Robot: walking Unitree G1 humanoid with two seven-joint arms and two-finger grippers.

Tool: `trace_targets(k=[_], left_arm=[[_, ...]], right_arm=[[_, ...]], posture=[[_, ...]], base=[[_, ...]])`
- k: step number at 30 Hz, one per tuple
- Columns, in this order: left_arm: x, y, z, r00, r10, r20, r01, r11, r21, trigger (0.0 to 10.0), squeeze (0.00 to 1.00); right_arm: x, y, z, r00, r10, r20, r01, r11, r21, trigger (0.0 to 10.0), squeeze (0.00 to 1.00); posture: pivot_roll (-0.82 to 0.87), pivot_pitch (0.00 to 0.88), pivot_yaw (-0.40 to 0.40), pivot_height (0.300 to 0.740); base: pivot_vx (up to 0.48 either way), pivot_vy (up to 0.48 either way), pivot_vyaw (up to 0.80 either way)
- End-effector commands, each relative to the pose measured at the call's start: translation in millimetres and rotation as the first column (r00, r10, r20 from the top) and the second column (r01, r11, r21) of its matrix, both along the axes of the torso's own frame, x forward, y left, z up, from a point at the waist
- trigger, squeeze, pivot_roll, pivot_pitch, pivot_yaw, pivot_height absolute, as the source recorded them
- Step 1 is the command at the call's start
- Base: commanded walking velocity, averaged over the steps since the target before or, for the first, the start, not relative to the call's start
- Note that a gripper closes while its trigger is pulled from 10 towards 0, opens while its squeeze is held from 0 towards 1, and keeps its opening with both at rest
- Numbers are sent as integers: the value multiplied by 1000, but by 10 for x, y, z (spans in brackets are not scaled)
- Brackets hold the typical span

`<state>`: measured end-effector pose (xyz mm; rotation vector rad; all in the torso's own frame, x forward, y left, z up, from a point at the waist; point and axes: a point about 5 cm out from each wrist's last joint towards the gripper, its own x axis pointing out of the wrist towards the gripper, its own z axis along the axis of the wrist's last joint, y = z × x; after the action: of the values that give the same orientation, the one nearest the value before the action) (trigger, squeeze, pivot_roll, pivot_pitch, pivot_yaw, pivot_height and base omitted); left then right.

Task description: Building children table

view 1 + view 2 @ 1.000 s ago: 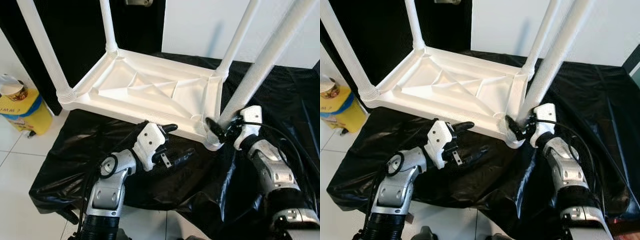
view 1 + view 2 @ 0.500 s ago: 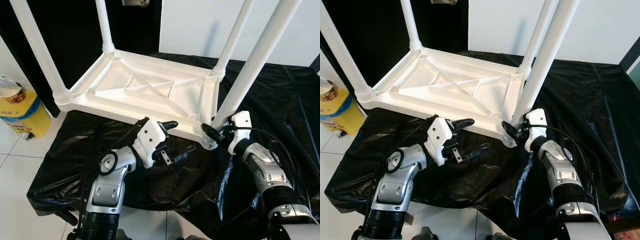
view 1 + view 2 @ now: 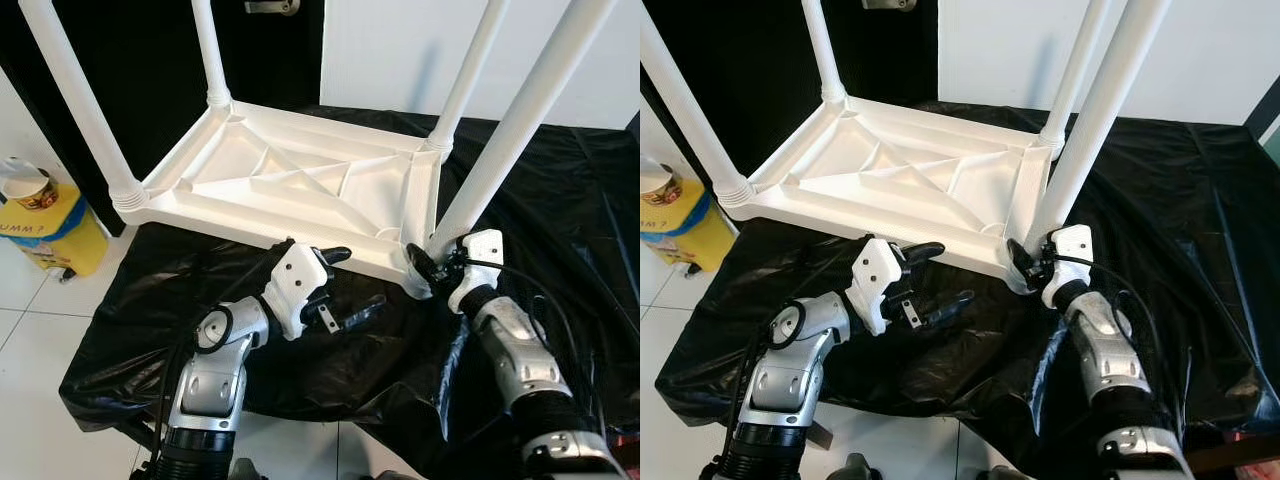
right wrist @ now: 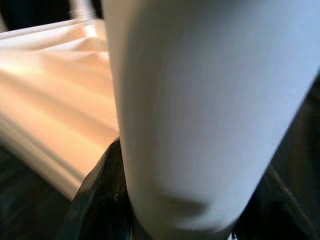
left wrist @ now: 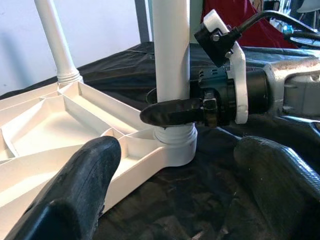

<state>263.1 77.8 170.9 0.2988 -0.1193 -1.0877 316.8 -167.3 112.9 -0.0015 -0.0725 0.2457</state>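
White upturned table (image 3: 300, 185), long legs (image 3: 510, 145) skyward.

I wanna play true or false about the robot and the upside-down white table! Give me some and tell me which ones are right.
1. The white table lies upside down with its legs pointing up. True.
2. The right gripper is clamped around the base of the near right leg. True.
3. The left gripper is holding a table leg. False: it hovers open over the black sheet, holding nothing.
4. The table has only two legs fitted. False: four legs stand in its corners.
5. A yellow container sits on the floor at the robot's left. True.
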Motion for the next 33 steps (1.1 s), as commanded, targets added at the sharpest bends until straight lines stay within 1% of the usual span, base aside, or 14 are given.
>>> trace_targets(k=[1,2,4,9,10,12,13,14,17,22,23,31,32,33], left_arm=[[45,35,45,989,145,27,-144,989,-40,10000,0],[45,35,45,989,145,27,-144,989,-40,10000,0],[17,43,24,989,150,16,-149,988,-41,10000,0],[-5,42,12,988,157,9,-156,987,-43,10000,0],[-15,42,7,985,172,6,-171,984,-46,10000,0],[-18,42,6,984,177,5,-176,983,-47,10000,0],[-18,42,6,984,177,5,-176,983,-47,10000,0],[-29,57,3,982,187,1,-186,981,-52,10000,0],[-37,59,-4,982,190,-1,-190,980,-52,10000,0],[-35,32,-5,982,187,-6,-188,981,-56,10000,0],[-36,26,-6,982,186,-8,-186,981,-58,10000,0],[1,2,19,985,175,-8,-175,982,-69,10000,0],[18,4,32,985,175,-9,-175,982,-78,10000,0],[18,4,32,985,175,-9,-175,982,-78,10000,0]], right_arm=[[-52,-4,-199,985,-138,-103,136,990,-20,10000,0],[-52,-4,-199,985,-138,-103,136,990,-20,10000,0],[-64,74,-240,956,-259,-136,260,966,-12,10000,0],[-91,149,-256,931,-332,-153,336,942,2,10000,0],[-118,200,-238,895,-424,-139,428,904,6,10000,0],[-129,216,-226,880,-456,-133,461,888,7,10000,0],[-129,216,-226,880,-456,-133,461,888,7,10000,0],[-140,341,-205,899,-419,-125,425,905,26,10000,0],[-155,415,-171,918,-383,-104,388,921,32,10000,0],[-160,328,-109,918,-393,-46,394,919,18,10000,47],[-165,304,-82,917,-399,-29,399,917,21,10000,1000],[-228,206,75,933,-349,83,347,937,37,10000,1000],[-257,146,83,937,-336,96,335,942,28,10000,835],[-257,146,83,937,-336,96,335,942,28,10000,835]], posture=[[103,77,-44,740],[103,77,-44,740],[111,91,-50,740],[120,94,-57,740],[134,99,-69,740],[134,99,-69,740],[134,99,-69,740],[133,105,-74,740],[130,111,-75,740],[115,113,-74,740],[111,112,-75,740],[90,113,-71,740],[77,118,-61,740],[77,118,-61,740]], base=[[0,0,0],[0,0,0],[0,0,0],[0,0,0],[0,0,0],[0,0,0],[0,0,0],[0,0,0],[0,0,0],[0,0,0],[0,0,0],[0,0,0],[0,0,0],[0,0,0]])
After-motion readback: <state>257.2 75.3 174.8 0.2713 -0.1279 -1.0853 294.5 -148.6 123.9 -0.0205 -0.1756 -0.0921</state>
